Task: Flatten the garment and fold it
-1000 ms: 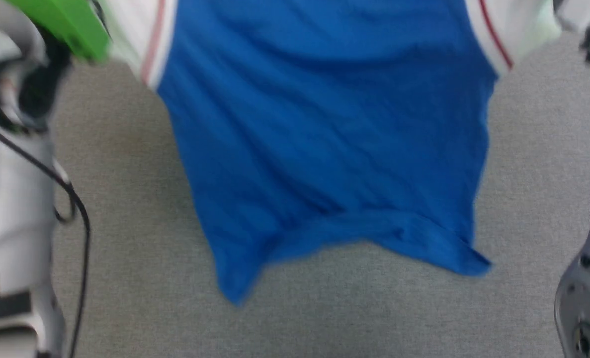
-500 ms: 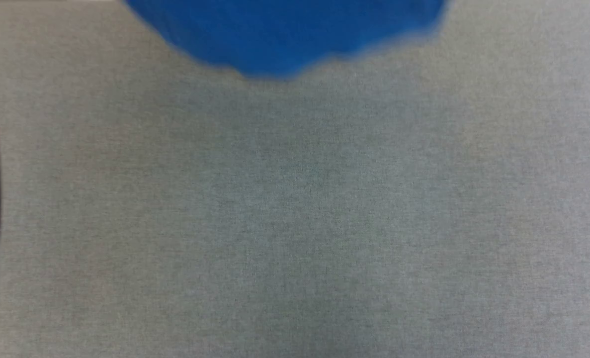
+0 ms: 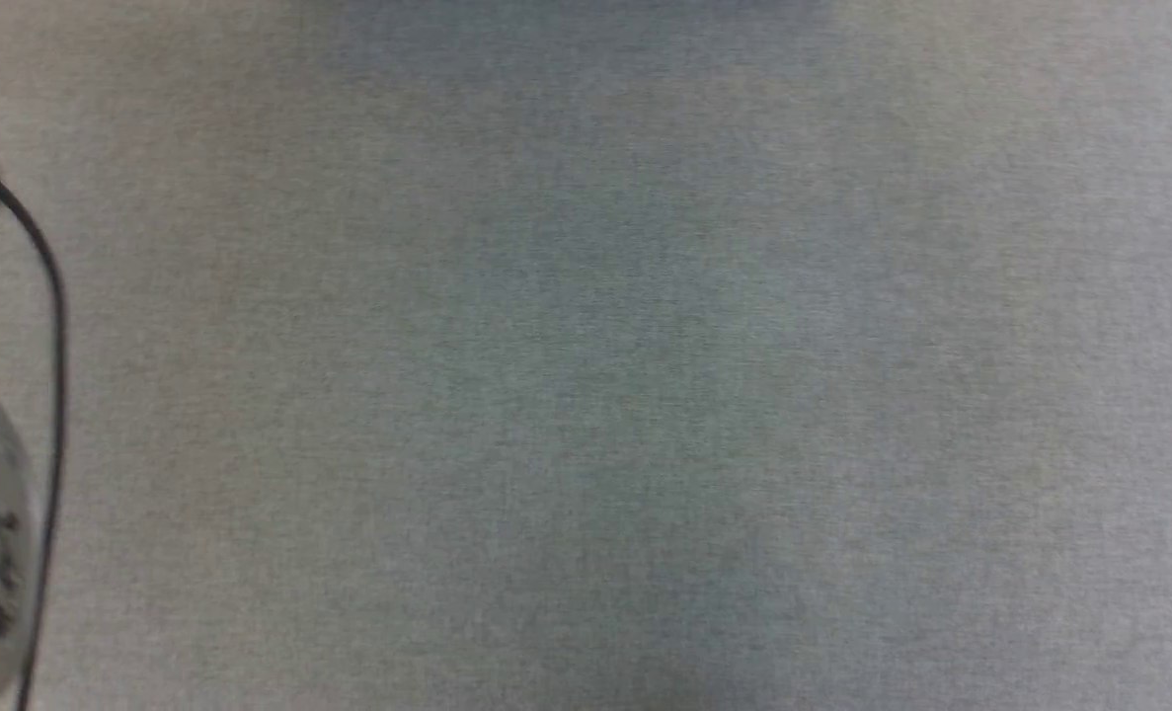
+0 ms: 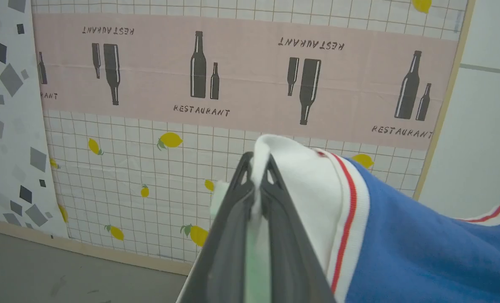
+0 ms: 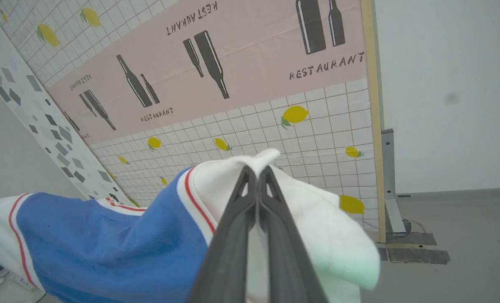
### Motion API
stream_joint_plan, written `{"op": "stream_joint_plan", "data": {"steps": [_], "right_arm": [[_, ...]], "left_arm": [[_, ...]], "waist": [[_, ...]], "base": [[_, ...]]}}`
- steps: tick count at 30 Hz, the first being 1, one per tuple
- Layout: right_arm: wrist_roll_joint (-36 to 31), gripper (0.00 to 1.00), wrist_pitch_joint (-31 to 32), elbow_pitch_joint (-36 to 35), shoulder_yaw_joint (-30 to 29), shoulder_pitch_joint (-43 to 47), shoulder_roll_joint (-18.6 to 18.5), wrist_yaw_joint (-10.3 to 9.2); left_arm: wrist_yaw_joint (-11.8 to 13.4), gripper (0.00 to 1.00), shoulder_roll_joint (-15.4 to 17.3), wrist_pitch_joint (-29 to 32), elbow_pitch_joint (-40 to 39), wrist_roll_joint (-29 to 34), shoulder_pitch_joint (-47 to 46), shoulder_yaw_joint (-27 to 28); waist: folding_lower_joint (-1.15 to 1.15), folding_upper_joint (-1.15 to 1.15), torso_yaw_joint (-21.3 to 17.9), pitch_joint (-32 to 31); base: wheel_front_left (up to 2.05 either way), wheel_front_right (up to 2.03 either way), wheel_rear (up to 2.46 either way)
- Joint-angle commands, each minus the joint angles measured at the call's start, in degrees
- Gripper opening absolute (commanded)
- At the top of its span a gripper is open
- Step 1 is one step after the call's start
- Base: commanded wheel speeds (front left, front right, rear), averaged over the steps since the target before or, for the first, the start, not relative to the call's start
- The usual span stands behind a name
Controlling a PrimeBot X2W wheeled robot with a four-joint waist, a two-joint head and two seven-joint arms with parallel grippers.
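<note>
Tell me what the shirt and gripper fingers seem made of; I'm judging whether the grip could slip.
The garment: soft matte knit, likely cotton jersey; it drapes and folds loosely. Left gripper fingers: dark matte plastic or rubber, judging by moulded lattice cut-outs.

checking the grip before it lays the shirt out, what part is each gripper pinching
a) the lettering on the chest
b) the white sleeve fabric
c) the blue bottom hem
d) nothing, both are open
B: each wrist view shows it, the left gripper and the right gripper are both shut on white sleeve cloth of the garment, just outside its red stripe and blue body.
</note>
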Motion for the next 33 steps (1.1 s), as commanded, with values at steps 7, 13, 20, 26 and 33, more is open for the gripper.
{"op": "stream_joint_plan", "data": {"steps": [7, 13, 20, 26, 33], "right_arm": [[6.94, 0.00, 2.34, -6.13, 2.25, 13.21, -1.19, -0.06], [11.28, 0.00, 3.67, -16.90, 8.29, 31.09, -5.64, -0.06], [13.57, 0.00, 6.00, -28.70, 9.86, 56.09, -9.20, -0.06], [11.77, 0.00, 5.03, -32.92, 8.10, 74.69, -7.65, -0.06], [8.91, 0.00, 4.38, -34.67, 5.63, 89.14, -4.49, -0.06]], "left_arm": [[-2.93, 0.00, -1.96, -3.90, 0.61, -3.82, 10.84, -1.06], [-3.72, 0.00, -2.83, -5.24, -3.61, -8.09, 25.10, -1.83], [-3.11, 0.00, -3.31, -3.32, -11.70, -10.61, 47.77, -3.09], [0.20, 0.00, -5.63, -2.47, -17.32, -12.42, 65.48, -3.10], [4.51, 0.00, -6.88, -0.10, -21.62, -14.81, 80.12, -1.78]], "waist": [[-0.01, 0.00, 2.06, -4.35], [-0.01, 0.00, 2.80, -9.93], [-0.01, 0.00, 2.48, -16.39], [-0.01, 0.00, 2.24, -21.05], [-0.01, 0.00, 1.53, -24.43]], "base": [[0.00, 0.00, 0.00], [0.00, 0.00, 0.00], [0.00, 0.00, 0.00], [0.00, 0.00, 0.00], [0.00, 0.00, 0.00]]}}
